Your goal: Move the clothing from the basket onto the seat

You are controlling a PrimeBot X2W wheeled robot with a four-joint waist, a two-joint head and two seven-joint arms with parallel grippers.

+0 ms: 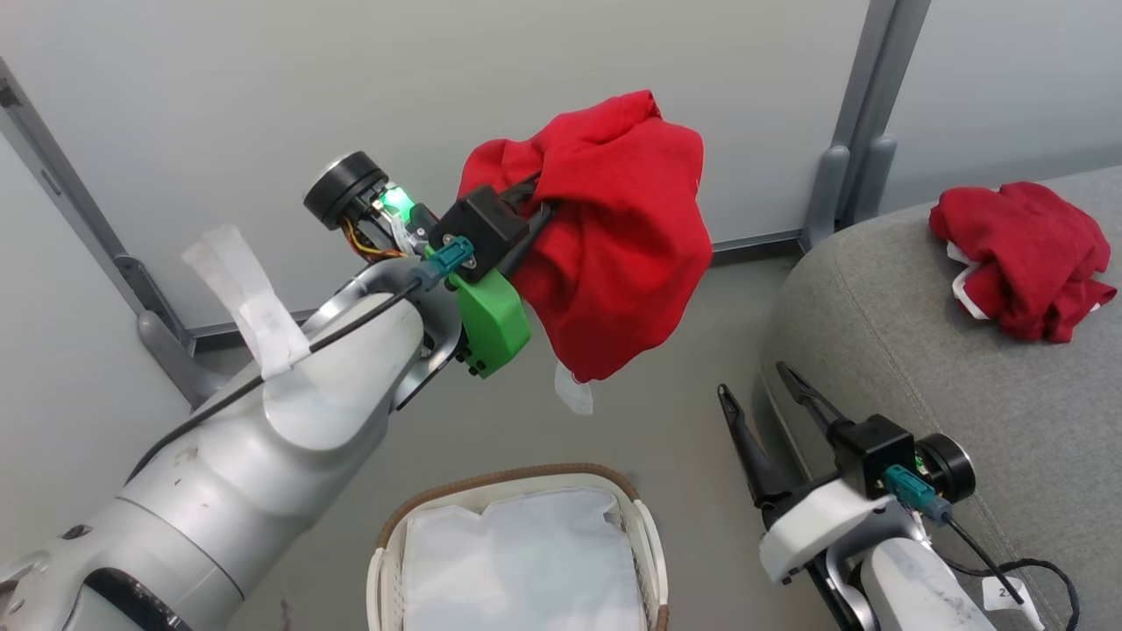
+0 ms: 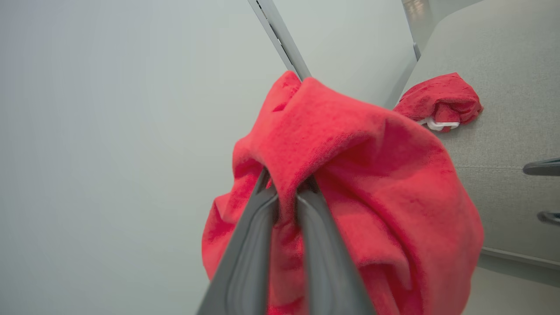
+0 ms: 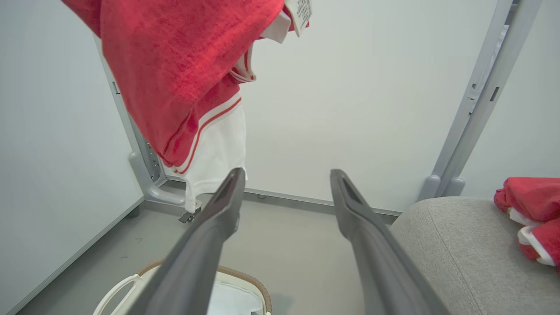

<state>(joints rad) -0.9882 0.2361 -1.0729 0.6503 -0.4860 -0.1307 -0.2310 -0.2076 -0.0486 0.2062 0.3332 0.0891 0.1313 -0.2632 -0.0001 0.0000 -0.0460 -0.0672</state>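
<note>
My left gripper is shut on a bright red garment and holds it high in the air, left of the seat; its folds drape over the fingers. From below, that garment shows white trim and a white panel. A second red garment with white trim lies bunched on the grey seat at the right. The white basket with a brown rim stands on the floor below, holding just its white liner. My right gripper is open and empty beside the seat's left edge.
Pale wall panels with grey metal posts close off the space behind. Grey floor lies between the basket and the seat. A black cable hangs by my right wrist against the seat's side.
</note>
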